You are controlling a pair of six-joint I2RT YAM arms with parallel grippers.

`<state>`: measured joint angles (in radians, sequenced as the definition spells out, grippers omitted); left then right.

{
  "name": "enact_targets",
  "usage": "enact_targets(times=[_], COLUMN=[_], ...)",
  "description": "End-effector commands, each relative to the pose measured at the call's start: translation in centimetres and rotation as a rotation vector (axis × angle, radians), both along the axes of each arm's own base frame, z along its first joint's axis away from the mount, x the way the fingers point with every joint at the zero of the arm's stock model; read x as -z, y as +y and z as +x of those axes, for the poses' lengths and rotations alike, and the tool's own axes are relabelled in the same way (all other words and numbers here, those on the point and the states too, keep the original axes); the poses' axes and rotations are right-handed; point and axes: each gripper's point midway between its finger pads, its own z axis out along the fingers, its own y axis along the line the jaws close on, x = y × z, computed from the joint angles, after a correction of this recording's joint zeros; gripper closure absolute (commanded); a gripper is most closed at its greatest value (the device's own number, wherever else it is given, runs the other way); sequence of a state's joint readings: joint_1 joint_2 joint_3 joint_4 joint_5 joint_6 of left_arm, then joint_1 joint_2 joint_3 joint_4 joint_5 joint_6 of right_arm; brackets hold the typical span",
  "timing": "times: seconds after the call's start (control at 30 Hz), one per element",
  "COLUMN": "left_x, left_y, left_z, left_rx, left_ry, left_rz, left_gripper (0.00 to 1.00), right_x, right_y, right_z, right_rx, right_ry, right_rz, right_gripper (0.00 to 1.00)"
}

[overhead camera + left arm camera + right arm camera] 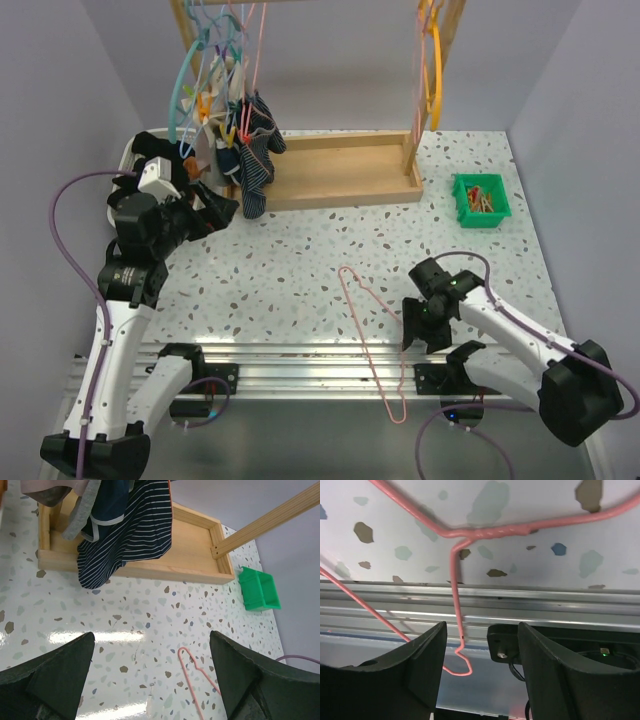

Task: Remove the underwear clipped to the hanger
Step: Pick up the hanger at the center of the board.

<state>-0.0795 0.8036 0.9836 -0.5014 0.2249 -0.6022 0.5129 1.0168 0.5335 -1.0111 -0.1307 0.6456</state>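
Observation:
Black cloth (150,142), seemingly the underwear, lies at the far left behind my left arm, by a white tray edge (124,158). Dark blue striped garments (256,160) hang clipped to hangers on the rack; they also show in the left wrist view (135,535). I cannot tell whether any plain black garment hangs among them. My left gripper (220,208) is open and empty, just short of the striped garments, its jaws wide (151,642). My right gripper (420,335) is open above a bare pink hanger (368,330), one end of which shows between the jaws (480,630).
The wooden rack base (345,170) stands at the back with posts rising from it, and coloured hangers hang on its rail (210,60). A green bin (480,200) of clips sits at the back right. An aluminium rail (300,360) runs along the near edge.

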Motion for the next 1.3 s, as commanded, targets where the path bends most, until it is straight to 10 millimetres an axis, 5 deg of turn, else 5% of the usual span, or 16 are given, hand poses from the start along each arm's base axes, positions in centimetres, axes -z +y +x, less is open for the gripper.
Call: enact_targets(times=[0.0,0.37,0.47,0.63,0.7,0.83,0.97,1.27], left_x=[-1.1,-0.5,-0.4,-0.4,-0.4,-0.4,1.0,2.7], left_y=[-0.4,-0.4,-0.4,-0.3,-0.4,-1.0,-3.9,-9.5], left_z=[0.3,0.1,-0.1,-0.2,-0.3,-0.5,-1.0,-5.3], left_rx=[0.013,0.012,0.011,0.012,0.019,0.054,0.24,0.695], left_ry=[-0.043,-0.023,-0.021,-0.02,-0.019,-0.017,0.051,0.111], left_rz=[-0.021,-0.023,-0.019,-0.016,-0.015,-0.021,-0.072,-0.064], left_gripper=[0.0,0.0,0.0,0.0,0.0,0.0,0.0,0.0], right_x=[0.3,2.7,3.0,3.0,1.6,-2.6,-7.1,-9.3], right_y=[2.4,3.3,3.6,4.3,4.8,4.5,5.7,6.3], right_z=[1.0,1.3,1.2,0.3,0.6,1.8,4.0,5.8], right_rx=[0.001,-0.004,-0.003,-0.034,-0.051,-0.116,-0.213,-0.443], right_ry=[-0.025,-0.047,-0.049,-0.022,-0.048,-0.134,-0.23,-0.238], right_rz=[0.067,0.005,0.018,0.053,0.081,0.074,0.111,0.073], right_gripper=[0.38,0.43,0.68,0.87,1.0,1.0,1.0,1.0])
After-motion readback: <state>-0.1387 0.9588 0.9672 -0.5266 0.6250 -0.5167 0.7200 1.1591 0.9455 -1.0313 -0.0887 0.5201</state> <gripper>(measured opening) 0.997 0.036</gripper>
